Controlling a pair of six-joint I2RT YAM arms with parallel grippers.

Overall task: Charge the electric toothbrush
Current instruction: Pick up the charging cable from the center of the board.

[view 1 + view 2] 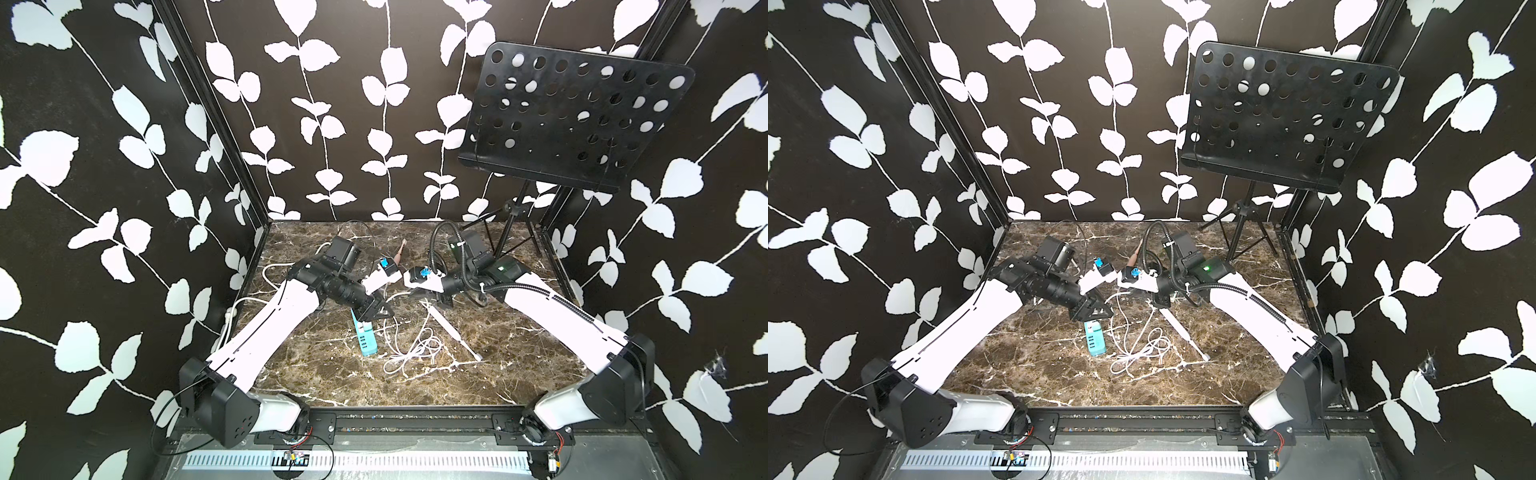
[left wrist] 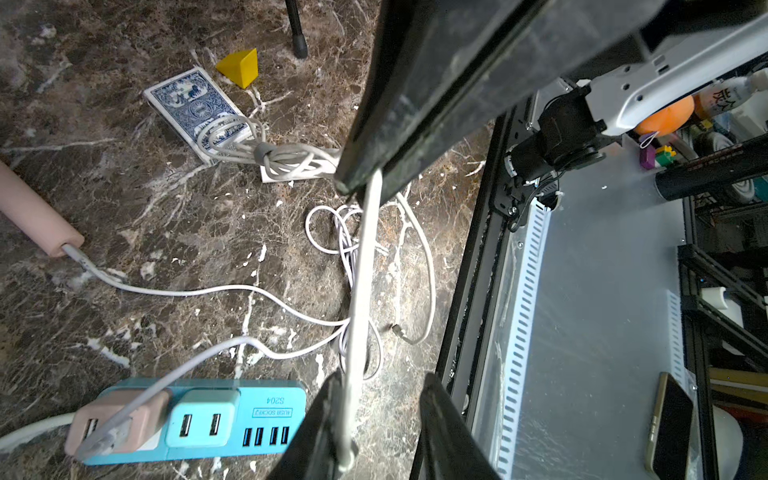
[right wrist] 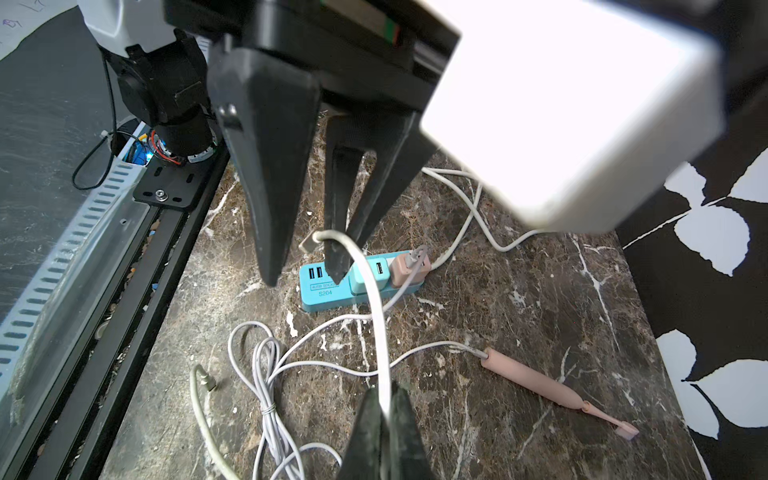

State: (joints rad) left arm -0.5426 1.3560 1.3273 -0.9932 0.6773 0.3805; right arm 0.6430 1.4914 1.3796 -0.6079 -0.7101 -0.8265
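right wrist view: right pincer (image 3: 385,415) clenched on white cable (image 3: 379,332); left pincer (image 3: 304,280) parted around its plug end, over strip (image 3: 328,297); pink toothbrush (image 3: 536,384) lies on counter (image 3: 519,291).

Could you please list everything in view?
power strip: one, teal, centre
plug adapters: two, pink and teal, in the strip
toothbrush: one, pink, towards the back, cable attached
cables: several, white, coiled beside the strip
stick: one, white, beside the coils
card deck: one, blue, partly under bundled cable
wedge: one, yellow, beside the deck
music stand: one, black, back corner
left gripper: one, black, open around a cable
right gripper: one, black, shut on that cable
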